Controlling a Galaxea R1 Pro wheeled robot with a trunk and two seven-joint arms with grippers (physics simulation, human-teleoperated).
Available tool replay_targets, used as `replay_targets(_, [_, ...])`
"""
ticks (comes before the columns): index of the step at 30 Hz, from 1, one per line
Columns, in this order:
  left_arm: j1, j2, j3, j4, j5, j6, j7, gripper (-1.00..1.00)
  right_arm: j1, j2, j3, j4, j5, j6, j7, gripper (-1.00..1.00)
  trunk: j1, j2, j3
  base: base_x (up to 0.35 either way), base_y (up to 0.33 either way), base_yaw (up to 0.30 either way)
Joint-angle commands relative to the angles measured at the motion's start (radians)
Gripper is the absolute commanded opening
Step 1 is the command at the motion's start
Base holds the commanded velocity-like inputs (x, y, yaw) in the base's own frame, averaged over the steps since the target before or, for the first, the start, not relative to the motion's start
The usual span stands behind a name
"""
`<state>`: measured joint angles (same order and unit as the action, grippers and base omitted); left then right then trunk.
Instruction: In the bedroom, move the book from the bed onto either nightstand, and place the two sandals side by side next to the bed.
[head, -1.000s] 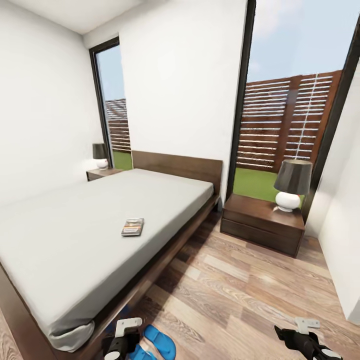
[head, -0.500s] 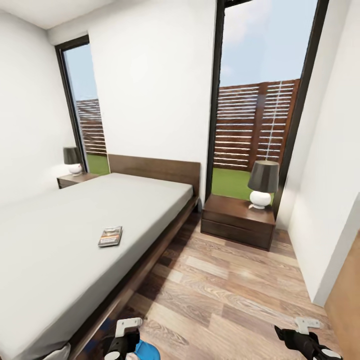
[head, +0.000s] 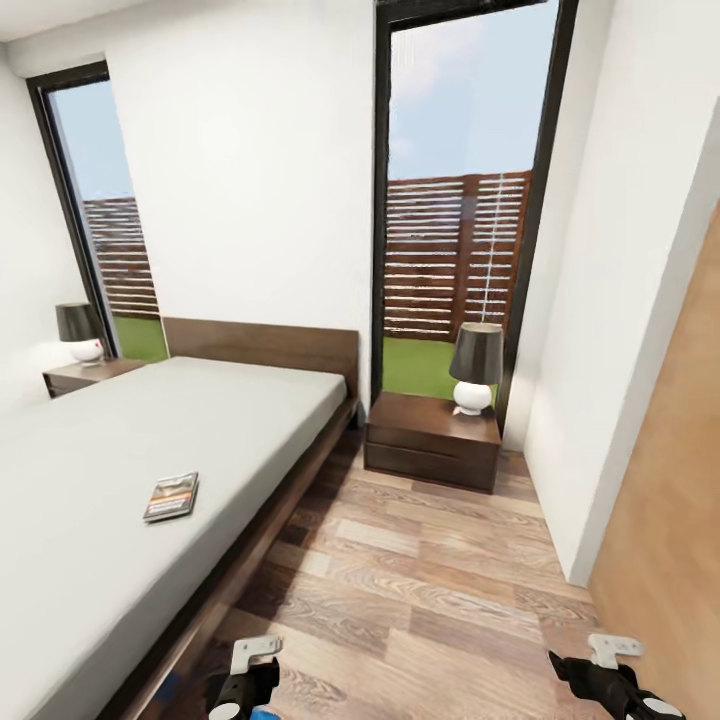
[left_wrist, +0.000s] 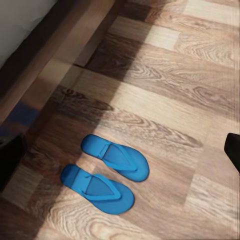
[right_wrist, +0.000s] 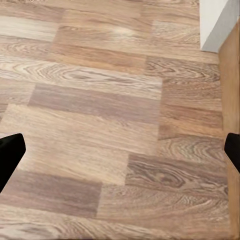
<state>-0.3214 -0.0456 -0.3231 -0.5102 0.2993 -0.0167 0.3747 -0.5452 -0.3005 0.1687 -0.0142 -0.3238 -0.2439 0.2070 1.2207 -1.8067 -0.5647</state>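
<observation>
1. Your head camera has swung to the right since a second ago: the bed (head: 120, 470) now sits further to the left of the view, and a brown panel (head: 670, 500) has come in at the right edge. That is the camera turning, not the furniture moving.
2. The book (head: 172, 497) lies flat on the grey mattress, near the bed's right edge, in the same spot on the bed as before.
3. The near nightstand (head: 432, 440) stands just beside the headboard, under the right window, with a lamp (head: 475, 366) on its top. A second nightstand (head: 80, 375) with its own lamp shows at the far side of the bed.
4. The two sandals (left_wrist: 106, 172) lie side by side on the wood floor (head: 420, 580) near the bed frame, touching or nearly so; in the head view they have mostly slipped below the bottom edge.
5. Your left gripper (head: 245, 680) is spread wide and holds nothing, hanging above the sandals.
6. Your right gripper (head: 600, 675) is likewise spread apart and empty, over bare floor near the white wall's corner.
</observation>
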Motion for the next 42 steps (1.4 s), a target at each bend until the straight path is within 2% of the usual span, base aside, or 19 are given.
replay_targets(1, [-0.001, 0.001, -0.008, -0.001, 0.011, -0.002, 0.008, 1.0, -0.001, 0.0, 0.008, 0.001, -0.011, -0.003, 0.005, 1.0, -0.004, 0.007, 0.003, 0.0, 0.0, -0.286])
replay_targets(19, [-0.001, 0.001, -0.008, -0.001, 0.011, -0.002, 0.008, 1.0, -0.001, 0.0, 0.009, 0.002, -0.009, -0.005, 0.003, 1.0, -0.073, 0.133, 0.066, 0.0, 0.0, -0.276])
replay_targets(42, [-0.001, -0.006, -0.008, -0.001, 0.011, -0.002, 0.021, 1.0, -0.001, 0.0, 0.009, 0.002, -0.008, -0.005, 0.002, 1.0, -0.161, 0.294, 0.139, 0.003, -0.002, -0.019])
